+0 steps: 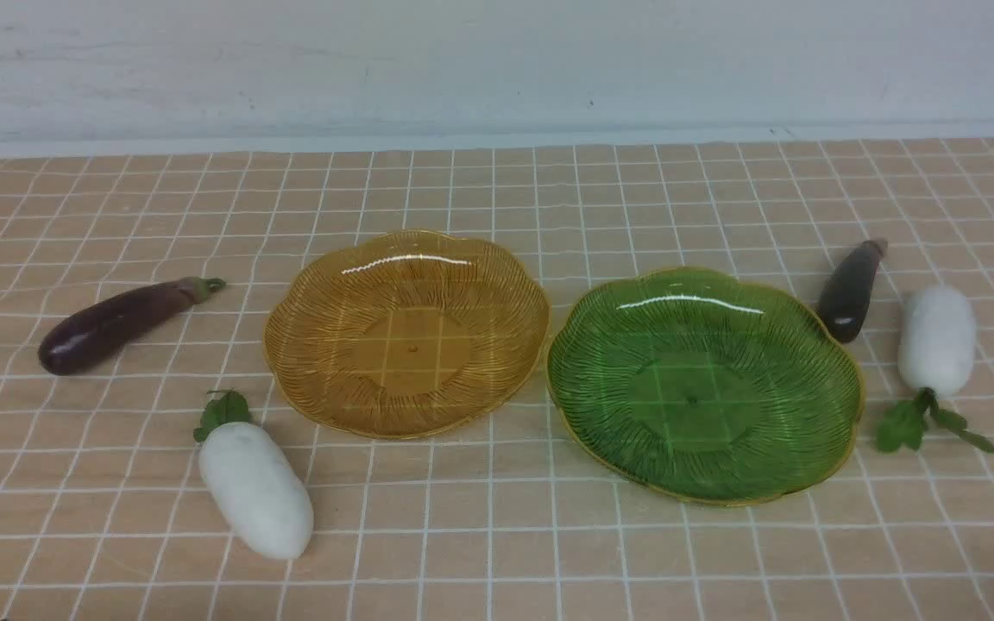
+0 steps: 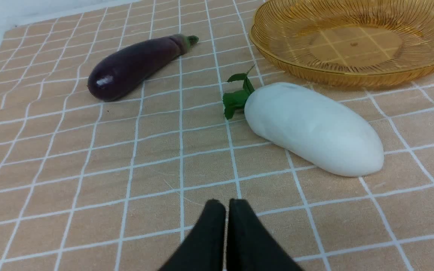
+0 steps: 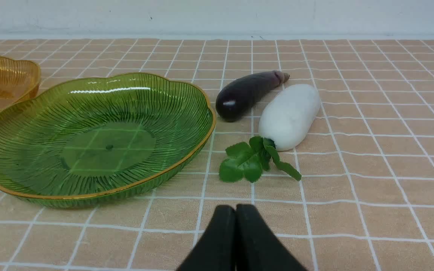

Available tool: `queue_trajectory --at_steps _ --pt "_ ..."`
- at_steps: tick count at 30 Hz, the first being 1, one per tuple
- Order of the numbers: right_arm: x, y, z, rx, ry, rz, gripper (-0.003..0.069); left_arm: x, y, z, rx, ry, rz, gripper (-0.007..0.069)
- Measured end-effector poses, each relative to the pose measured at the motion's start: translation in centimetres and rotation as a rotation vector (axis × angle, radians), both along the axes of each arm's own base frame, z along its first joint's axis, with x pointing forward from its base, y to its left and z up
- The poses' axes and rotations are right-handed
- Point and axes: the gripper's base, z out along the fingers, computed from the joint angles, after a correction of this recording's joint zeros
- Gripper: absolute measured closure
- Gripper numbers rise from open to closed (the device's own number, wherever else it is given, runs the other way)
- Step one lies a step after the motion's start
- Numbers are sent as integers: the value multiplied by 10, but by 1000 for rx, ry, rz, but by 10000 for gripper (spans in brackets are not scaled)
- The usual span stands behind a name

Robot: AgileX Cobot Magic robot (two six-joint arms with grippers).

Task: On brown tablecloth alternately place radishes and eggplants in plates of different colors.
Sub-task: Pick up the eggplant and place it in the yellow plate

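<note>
— Across lower frame, open brown tablecloth (image 1: 497,552). Mid-frame, amber plate (image 1: 333,285) just beside green plate (image 1: 635,345).
— Frame left: left eggplant (image 1: 117,323), left radish (image 1: 254,487). Frame right: right eggplant (image 1: 849,293), right radish (image 1: 937,338). Left gripper (image 2: 226,205), right gripper (image 3: 235,210) clenched, empty, over bare cloth.

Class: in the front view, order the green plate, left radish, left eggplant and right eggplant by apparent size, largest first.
1. Green plate.
2. Left radish and left eggplant: alike in length; the radish lies nearer, so unranked.
3. Right eggplant, foreshortened, pointing away.
</note>
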Motion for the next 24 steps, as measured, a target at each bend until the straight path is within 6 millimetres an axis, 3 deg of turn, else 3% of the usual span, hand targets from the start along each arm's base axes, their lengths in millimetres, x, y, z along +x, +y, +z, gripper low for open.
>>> queue_trajectory --at_steps 14,19,21,24 --pt "0 0 0 0 0 0 674 0 0 0 0 0 0 627" --pt "0 0 0 0 0 0 674 1 2 2 93 -26 -5 627" --pt "0 0 0 0 0 0 674 2 1 7 41 -81 2 627" --pt "0 0 0 0 0 0 674 4 0 19 -193 -206 35 627"
